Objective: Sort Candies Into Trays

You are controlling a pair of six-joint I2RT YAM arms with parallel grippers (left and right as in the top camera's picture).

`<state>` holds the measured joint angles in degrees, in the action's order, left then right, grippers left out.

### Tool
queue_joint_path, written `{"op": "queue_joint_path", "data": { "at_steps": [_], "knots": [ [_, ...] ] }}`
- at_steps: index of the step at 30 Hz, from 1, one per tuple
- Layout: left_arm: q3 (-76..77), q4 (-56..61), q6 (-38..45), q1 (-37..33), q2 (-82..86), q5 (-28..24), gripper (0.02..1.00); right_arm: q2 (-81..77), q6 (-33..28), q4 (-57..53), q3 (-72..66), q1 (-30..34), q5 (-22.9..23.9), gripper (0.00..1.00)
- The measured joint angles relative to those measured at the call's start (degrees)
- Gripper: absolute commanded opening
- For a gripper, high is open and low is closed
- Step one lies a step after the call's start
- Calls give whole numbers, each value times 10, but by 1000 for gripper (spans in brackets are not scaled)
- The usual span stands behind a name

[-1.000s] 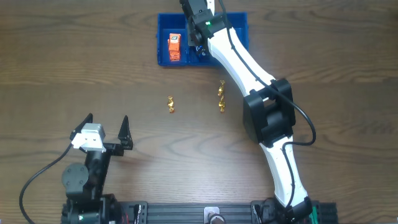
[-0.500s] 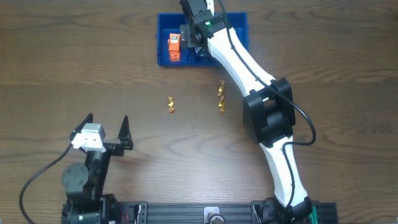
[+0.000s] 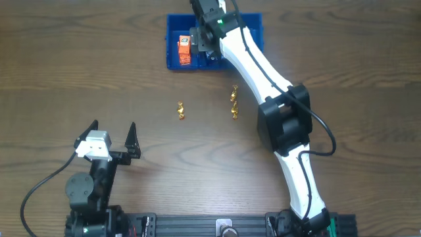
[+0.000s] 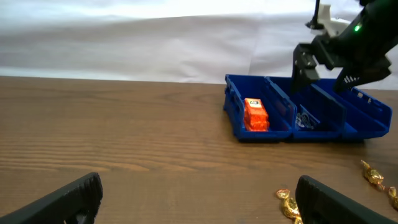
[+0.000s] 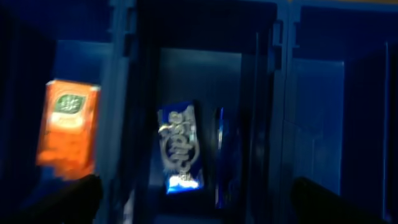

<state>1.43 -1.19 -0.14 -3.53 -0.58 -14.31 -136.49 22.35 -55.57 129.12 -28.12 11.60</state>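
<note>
As the released right pincer (image 5: 196, 186) shifts slightly over the tray (image 4: 232, 106), blue candy (image 5: 179, 152) lies in its middle compartment; gold candies (image 3: 181, 110) wait.

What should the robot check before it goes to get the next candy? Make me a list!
1. Right gripper open and empty: ok, fingers apart above the tray.
2. Blue candy dropped in the middle compartment: ok.
3. Orange candy alone in the left compartment: ok.
4. All candies sorted: not ok, three gold candies lie on the table.
5. Right compartment free for them: ok, it is empty.
6. Left gripper out of the way: ok, open and near its base.
</note>
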Motion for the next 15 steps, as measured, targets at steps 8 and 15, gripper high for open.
{"op": "queue_joint_path", "data": {
  "at_steps": [8,15],
  "knots": [
    [0,0,0,0,0,0,998,0,14,-142,26,-74,-58,998],
    [0,0,0,0,0,0,998,0,33,-169,9,-160,-74,998]
  ]
}}
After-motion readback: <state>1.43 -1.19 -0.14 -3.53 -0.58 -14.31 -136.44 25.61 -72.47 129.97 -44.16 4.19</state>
